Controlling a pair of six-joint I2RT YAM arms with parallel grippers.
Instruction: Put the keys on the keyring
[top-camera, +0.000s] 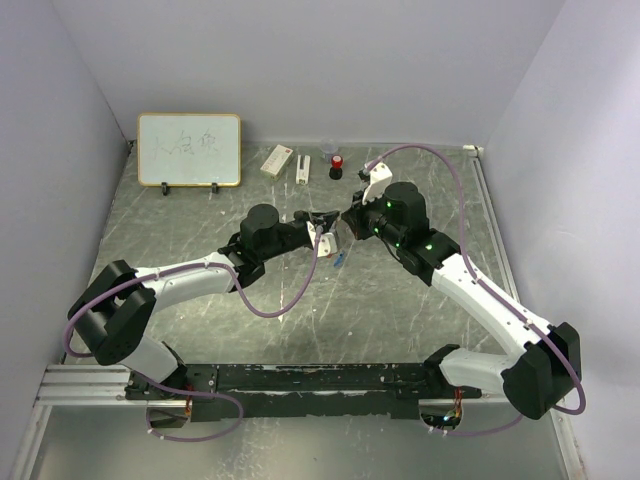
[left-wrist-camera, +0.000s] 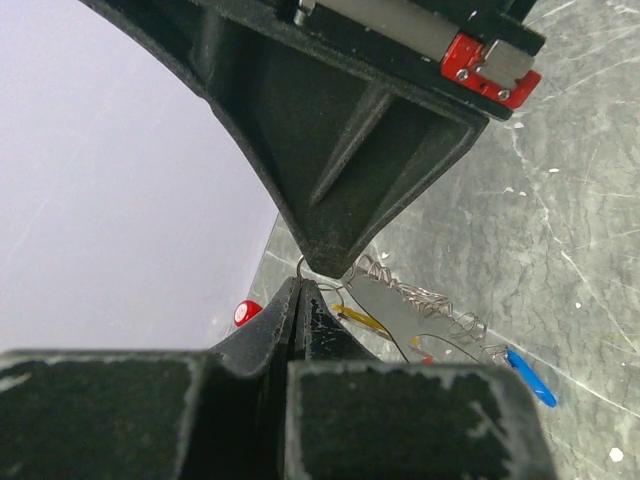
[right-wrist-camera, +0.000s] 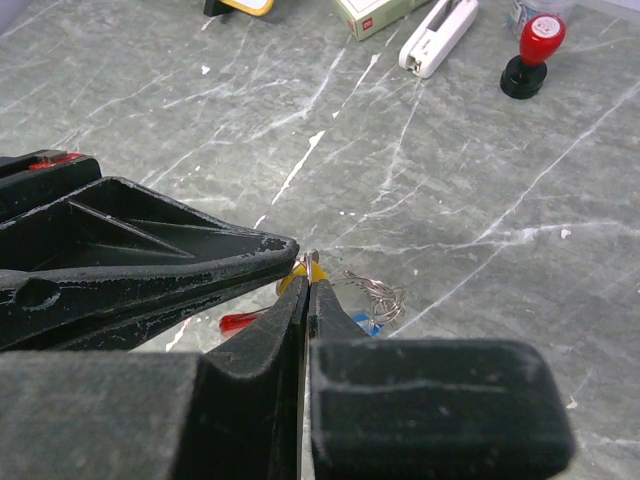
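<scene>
Nearest the arm bases, the blue key (left-wrist-camera: 530, 378) hangs in the air just beside the trailing end of the chain; whether it is already threaded I cannot tell. Just beyond it the two tools meet tip to tip. The left gripper (left-wrist-camera: 300, 290) is pinched tight on a small silvery loop of the keyring (left-wrist-camera: 425, 300), whose beaded chain hangs above the table with the red tag (right-wrist-camera: 240, 322) near it. The right gripper (right-wrist-camera: 308, 275) is closed on what looks like the tan-gold key (right-wrist-camera: 317, 271) — only a sliver of yellow shows at its tips. The danger, as I judge it, is the slightness of both holds: a small twist could spring the loop free or flick the key away, and the hanging chain may snag. At the far edge stand a white box (right-wrist-camera: 375, 12) with a red mark, a red-and-black cylinder (right-wrist-camera: 530, 55) and a whiteboard (top-camera: 190, 148) — its handwriting is too faint to read.
</scene>
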